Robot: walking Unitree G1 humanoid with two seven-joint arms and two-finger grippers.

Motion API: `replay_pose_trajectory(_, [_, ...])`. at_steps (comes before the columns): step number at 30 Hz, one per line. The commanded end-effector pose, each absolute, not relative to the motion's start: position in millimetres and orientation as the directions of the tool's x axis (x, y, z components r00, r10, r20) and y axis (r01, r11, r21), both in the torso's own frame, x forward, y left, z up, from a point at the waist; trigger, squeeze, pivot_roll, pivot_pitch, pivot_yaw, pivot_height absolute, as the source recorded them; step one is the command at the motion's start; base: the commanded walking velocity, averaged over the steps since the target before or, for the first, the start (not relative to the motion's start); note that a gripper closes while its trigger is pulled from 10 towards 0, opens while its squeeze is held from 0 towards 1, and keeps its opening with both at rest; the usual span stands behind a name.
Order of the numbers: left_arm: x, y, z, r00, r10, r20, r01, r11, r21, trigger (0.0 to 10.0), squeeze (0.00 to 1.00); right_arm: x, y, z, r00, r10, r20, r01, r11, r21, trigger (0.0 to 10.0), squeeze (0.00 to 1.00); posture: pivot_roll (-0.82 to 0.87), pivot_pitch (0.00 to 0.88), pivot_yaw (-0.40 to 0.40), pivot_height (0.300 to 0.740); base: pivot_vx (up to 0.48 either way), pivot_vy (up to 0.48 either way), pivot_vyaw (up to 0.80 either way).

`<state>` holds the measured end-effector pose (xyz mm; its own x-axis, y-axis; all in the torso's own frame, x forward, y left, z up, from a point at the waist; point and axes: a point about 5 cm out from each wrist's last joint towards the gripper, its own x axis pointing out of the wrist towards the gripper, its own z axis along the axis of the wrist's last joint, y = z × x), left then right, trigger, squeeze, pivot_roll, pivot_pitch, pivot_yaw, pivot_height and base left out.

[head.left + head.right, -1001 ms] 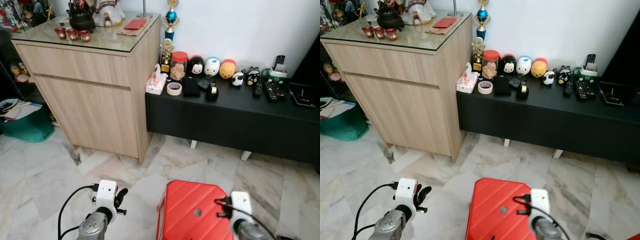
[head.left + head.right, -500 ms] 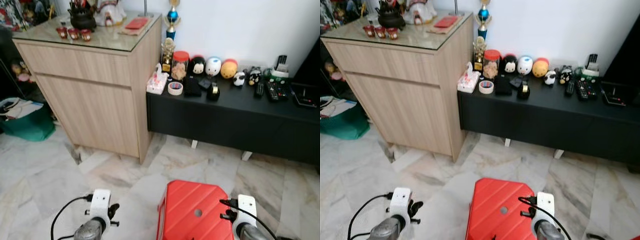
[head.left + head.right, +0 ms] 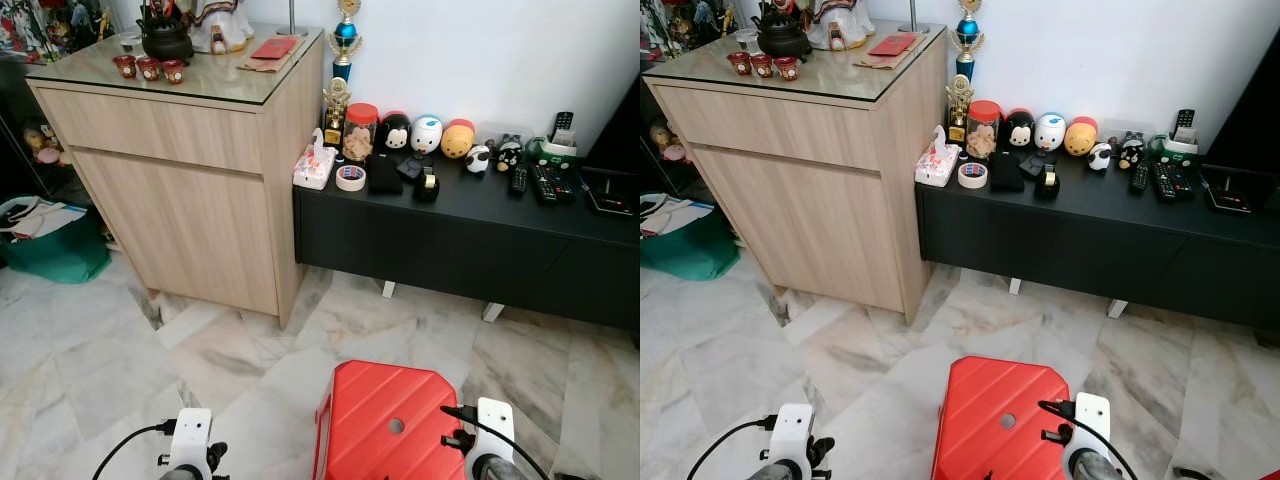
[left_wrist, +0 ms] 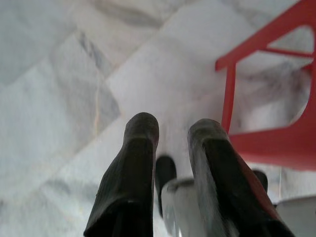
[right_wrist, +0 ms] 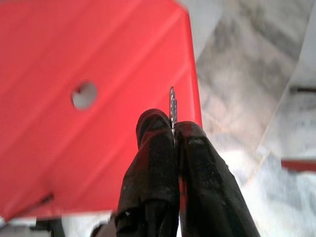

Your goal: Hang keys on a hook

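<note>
In the right wrist view my right gripper (image 5: 168, 123) is shut on thin metal keys, whose blades stick out past the fingertips. They hang over the red plastic stool (image 5: 98, 74) and the marble floor. My left gripper (image 4: 174, 129) points down at the floor beside the stool's leg (image 4: 228, 94), its fingers a little apart with nothing between them. Both wrists sit low at the bottom edge of the eye views, the left wrist (image 3: 190, 445) over the floor and the right wrist (image 3: 492, 428) next to the stool (image 3: 385, 425).
A light wooden cabinet (image 3: 190, 170) with a glass top stands ahead on the left. A low black console (image 3: 470, 235) along the white wall carries toys, tape and remotes. A green bag (image 3: 55, 250) lies at the far left. Marble floor (image 3: 230, 350) lies between me and the furniture.
Both arms have sunk toward the bottom edge of the eye views, the left one furthest. The furniture has not moved.
</note>
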<state>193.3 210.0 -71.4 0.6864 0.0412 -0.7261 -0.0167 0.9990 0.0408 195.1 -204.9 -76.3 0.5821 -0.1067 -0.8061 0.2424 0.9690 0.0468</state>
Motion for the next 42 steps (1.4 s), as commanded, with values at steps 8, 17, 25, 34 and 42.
replay_pose_trajectory(8, [165.3,220.1,-83.4,0.620,0.075,-0.781,-0.037,0.997,0.066,10.0,0.00,165.5,-198.5,-91.2,0.521,-0.105,-0.847,0.253,0.967,0.035,10.0,0.00,0.08,0.000,-0.019,0.740,0.000,0.000,0.00])
replay_pose_trajectory(17, [168.8,220.0,-81.6,0.629,0.063,-0.775,-0.017,0.998,0.067,10.0,0.00,150.9,-210.9,-94.5,0.509,-0.139,-0.849,0.267,0.964,0.002,10.0,0.00,0.10,0.000,-0.033,0.740,0.000,0.000,0.00])
replay_pose_trajectory(25, [153.9,227.0,-86.7,0.591,0.073,-0.803,-0.004,0.996,0.088,10.0,0.00,143.1,-185.8,-101.1,0.488,-0.072,-0.870,0.136,0.991,-0.006,10.0,0.00,0.08,0.000,-0.095,0.740,0.000,0.000,0.00])
replay_pose_trajectory(34, [158.5,220.8,-86.6,0.592,0.076,-0.802,0.015,0.994,0.106,10.0,0.00,148.1,-179.1,-99.8,0.507,-0.066,-0.859,0.145,0.989,0.009,10.0,0.00,0.08,0.000,-0.037,0.740,0.000,0.000,0.00])
replay_pose_trajectory(42, [162.4,218.1,-85.7,0.592,0.063,-0.804,0.067,0.990,0.127,10.0,0.00,139.9,-167.4,-103.7,0.483,-0.092,-0.871,0.200,0.980,0.007,10.0,0.00,0.11,0.000,-0.027,0.740,0.000,0.000,0.00])
